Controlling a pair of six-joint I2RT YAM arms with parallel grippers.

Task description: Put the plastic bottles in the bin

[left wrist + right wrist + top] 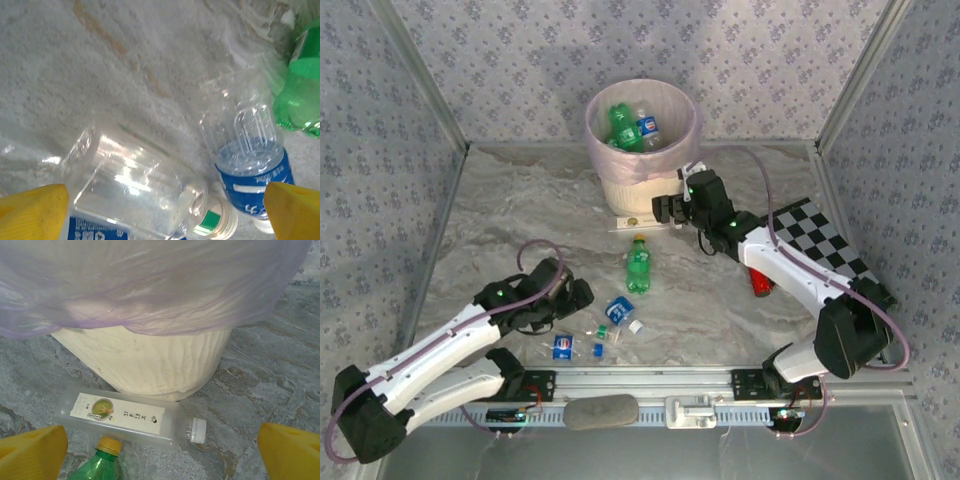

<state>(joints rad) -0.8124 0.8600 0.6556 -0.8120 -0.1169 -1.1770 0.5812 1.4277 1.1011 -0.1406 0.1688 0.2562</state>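
Left wrist: left hand (164, 212) wide, empty — over clear bottles (140, 192); right hand (162, 455) likewise, facing cream bin (145, 360).

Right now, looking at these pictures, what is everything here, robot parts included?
table: one, grey marbled, underneath everything.
bin: one, cream with pink liner, far middle.
bottles in the bin: at least three, green and blue-labelled, inside.
flat clear bottle: one, white label and cap, lying at the bin's foot.
green bottle: one, yellow cap, lying mid-table.
clear bottles: two, blue labels, lying front left.
red bottle: one, right of centre, partly covered.
blue cap: one, on one of the clear bottles.
checkered board: one, black and white, far right.
left claw: yellow tips, open over the clear bottles.
right claw: yellow tips, open by the bin's foot.
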